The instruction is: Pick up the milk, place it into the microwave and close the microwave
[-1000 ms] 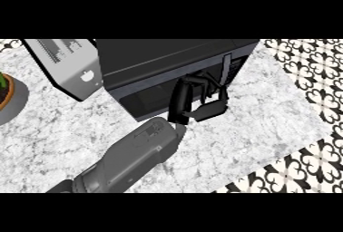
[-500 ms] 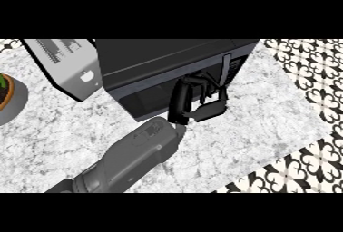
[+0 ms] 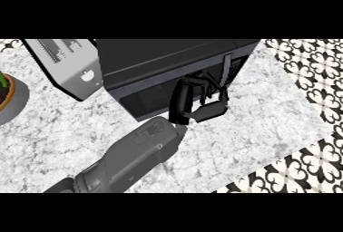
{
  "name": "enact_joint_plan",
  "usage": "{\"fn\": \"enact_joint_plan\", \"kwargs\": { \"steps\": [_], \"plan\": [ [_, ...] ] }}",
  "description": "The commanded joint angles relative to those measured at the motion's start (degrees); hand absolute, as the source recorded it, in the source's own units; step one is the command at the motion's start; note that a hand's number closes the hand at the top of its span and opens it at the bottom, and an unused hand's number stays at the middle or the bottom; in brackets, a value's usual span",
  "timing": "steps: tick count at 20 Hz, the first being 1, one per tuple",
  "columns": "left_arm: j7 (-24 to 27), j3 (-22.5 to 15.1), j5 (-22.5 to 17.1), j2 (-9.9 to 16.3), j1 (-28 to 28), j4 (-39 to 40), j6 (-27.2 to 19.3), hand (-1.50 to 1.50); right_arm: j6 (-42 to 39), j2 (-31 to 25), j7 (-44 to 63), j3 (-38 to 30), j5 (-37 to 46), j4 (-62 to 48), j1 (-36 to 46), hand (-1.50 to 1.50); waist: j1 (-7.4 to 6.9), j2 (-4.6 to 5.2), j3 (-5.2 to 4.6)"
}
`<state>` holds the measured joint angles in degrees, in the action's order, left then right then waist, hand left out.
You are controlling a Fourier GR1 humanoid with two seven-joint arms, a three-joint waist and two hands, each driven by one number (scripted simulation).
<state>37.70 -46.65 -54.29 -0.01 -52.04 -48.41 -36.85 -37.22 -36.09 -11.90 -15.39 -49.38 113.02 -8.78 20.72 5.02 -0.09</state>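
Fingers of our left hand press straight against the microwave door at twelve o'clock; milk unseen, presumably inside. Next, we confirm it's shut.

A grey-white marble counter fills most of the view. At the right and top left corners there is black-and-white patterned tile.

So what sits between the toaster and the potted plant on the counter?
Nothing: in the head view only bare marble counter separates the toaster from the potted plant at the left edge.
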Motion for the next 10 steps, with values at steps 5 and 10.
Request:
{"fn": "enact_joint_plan", "kwargs": {
  "steps": [5,10],
  "plan": [
    [0.3,0.9,-2.3,0.0,-2.8,5.4,1.5,1.5,-1.1,-1.9,1.4,0.6,-3.3,0.3,0.2,-1.5,0.43,0.84,-0.06],
    [0.7,0.6,-3.5,0.0,-3.9,5.6,1.4,1.5,-1.9,-2.9,1.9,0.4,-4.6,-0.4,0.0,-1.5,1.05,0.82,0.11]
  ]
}}
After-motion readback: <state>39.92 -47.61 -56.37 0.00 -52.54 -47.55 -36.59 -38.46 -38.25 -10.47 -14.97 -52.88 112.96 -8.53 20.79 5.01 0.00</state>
